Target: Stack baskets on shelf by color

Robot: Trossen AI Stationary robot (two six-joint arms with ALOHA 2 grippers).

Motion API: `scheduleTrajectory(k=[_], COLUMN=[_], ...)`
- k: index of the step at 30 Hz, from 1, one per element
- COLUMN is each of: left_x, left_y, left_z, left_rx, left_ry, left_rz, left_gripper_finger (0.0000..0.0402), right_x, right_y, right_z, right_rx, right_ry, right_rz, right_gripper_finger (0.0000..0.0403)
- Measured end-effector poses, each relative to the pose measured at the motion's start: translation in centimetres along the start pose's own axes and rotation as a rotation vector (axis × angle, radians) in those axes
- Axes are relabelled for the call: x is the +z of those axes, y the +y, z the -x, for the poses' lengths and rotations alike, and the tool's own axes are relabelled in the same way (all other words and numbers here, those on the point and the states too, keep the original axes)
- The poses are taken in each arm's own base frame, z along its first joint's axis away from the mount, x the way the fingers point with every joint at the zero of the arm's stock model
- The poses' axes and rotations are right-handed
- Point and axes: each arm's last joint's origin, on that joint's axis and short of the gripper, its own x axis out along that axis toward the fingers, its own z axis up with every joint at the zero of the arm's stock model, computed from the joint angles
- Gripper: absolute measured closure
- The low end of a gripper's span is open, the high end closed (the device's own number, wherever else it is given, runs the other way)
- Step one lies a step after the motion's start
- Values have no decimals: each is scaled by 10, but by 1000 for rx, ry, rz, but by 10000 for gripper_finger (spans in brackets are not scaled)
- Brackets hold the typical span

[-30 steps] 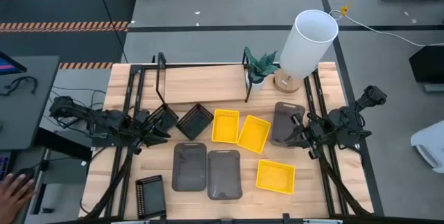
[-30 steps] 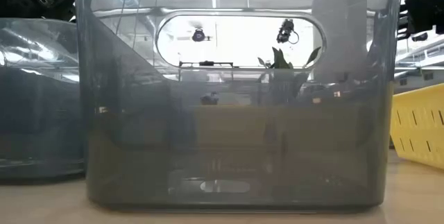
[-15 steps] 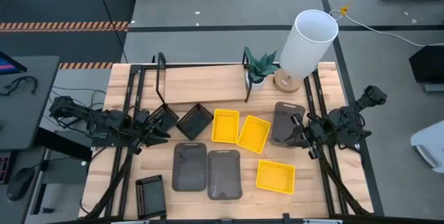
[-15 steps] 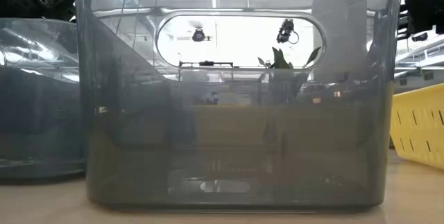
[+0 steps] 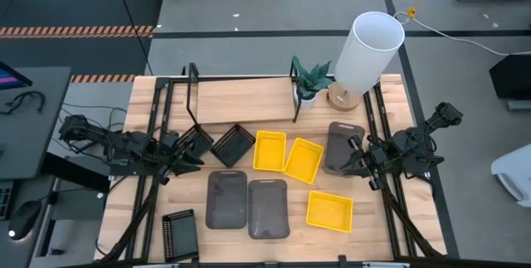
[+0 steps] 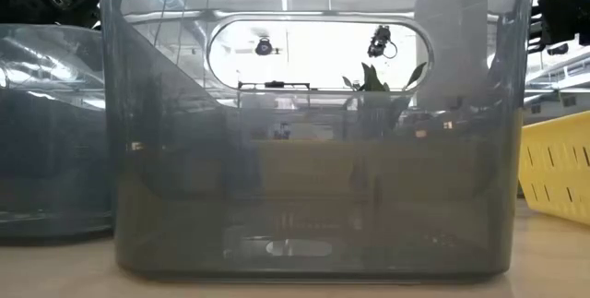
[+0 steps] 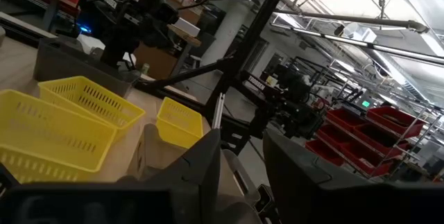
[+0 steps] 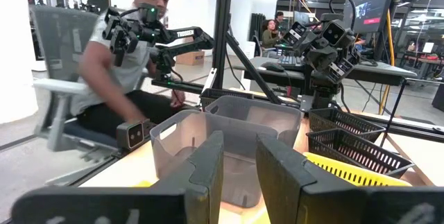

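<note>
Three yellow baskets (image 5: 269, 150), (image 5: 304, 158), (image 5: 329, 211) lie flat on the tabletop. Two dark grey baskets (image 5: 226, 199), (image 5: 268, 208) sit side by side near the middle, and a third (image 5: 338, 139) sits on the right. Two black baskets (image 5: 197, 140), (image 5: 233, 144) rest on the left, another (image 5: 179, 235) by the near edge. The shelf (image 5: 241, 99) stands along the far side. My left gripper (image 5: 189, 160) (image 7: 243, 168) hovers open beside the black baskets. My right gripper (image 5: 351, 153) (image 8: 240, 168) is open by the right grey basket's edge.
A white lamp (image 5: 365, 52) and a small plant (image 5: 311, 77) stand at the shelf's right end. In the low view a grey basket (image 6: 313, 123) fills the frame. A person (image 8: 118, 64) sits beyond the table's near left side. Bare wood (image 5: 373, 226) shows at the near right.
Neither arm nor any basket has moved. A person's hand that showed off the table's near left corner has drawn out of the high view.
</note>
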Motion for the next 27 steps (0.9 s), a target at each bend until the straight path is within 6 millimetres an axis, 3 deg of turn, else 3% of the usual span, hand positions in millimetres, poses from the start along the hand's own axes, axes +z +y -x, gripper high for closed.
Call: scheduleTrajectory(k=[23, 27], left_x=[0, 0], left_y=[0, 0], left_z=[0, 0], left_rx=[0, -1], left_ry=[1, 0], left_rz=[0, 0], left_gripper_finger=[285, 285], right_x=[0, 9], right_y=[0, -3], right_z=[0, 0], right_rx=[-1, -81], right_ry=[0, -72], right_rz=[8, 318], right_gripper_finger=[313, 313])
